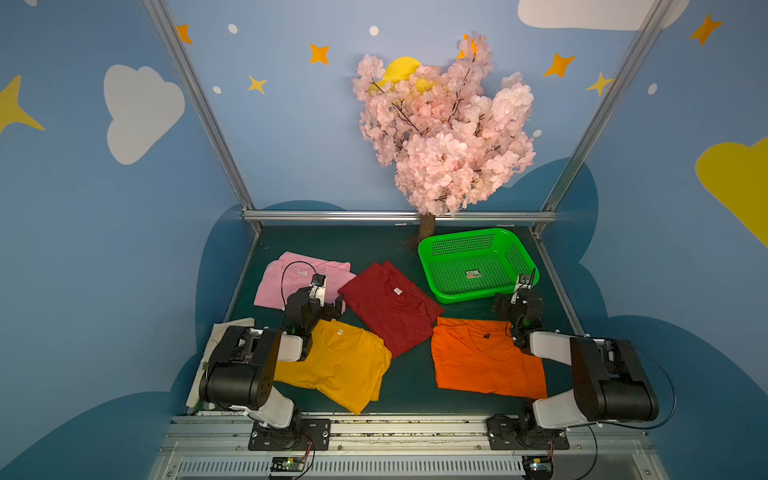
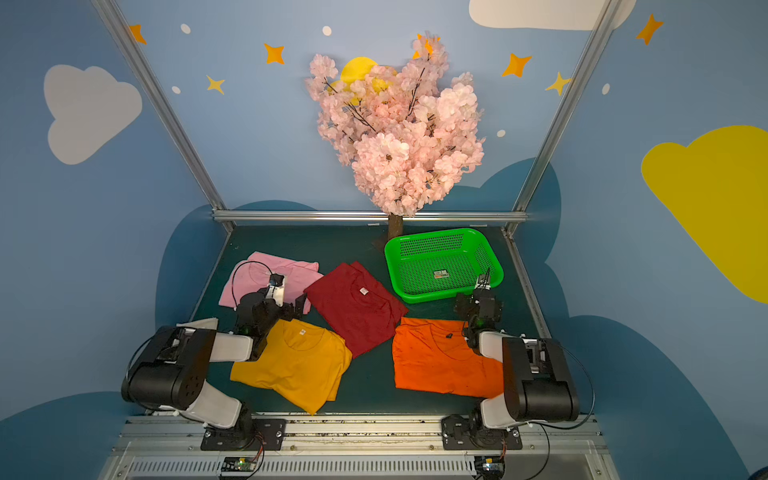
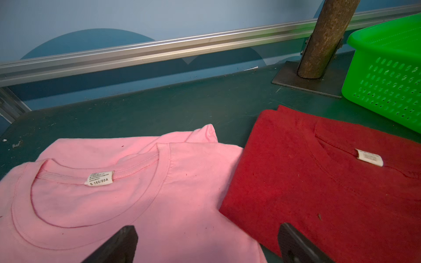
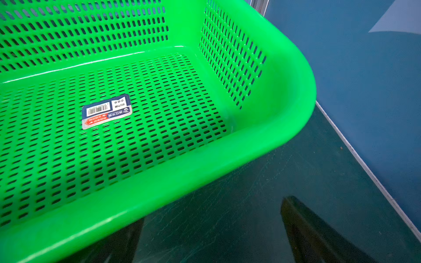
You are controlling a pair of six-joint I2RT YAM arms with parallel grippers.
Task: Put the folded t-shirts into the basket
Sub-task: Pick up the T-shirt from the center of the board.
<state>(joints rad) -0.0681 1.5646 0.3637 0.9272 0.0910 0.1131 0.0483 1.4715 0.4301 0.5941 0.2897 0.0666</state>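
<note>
Five folded t-shirts (image 1: 390,307) across surface (image 1: 374,245); one green basket (image 1: 469,296) at two o'clock; left fingers (image 3: 123,243), right fingers (image 4: 305,232) spread wide.

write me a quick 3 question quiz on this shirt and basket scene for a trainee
1. True or false: the basket already holds a shirt.
2. Which two shirts show in the left wrist view? A) orange and yellow B) pink t-shirt and dark red t-shirt C) orange and dark red
3. What does each claw hold, the left claw and the right claw?

Key
1. False: only a sticker lies in it.
2. B
3. Nothing: both stand open.
</note>
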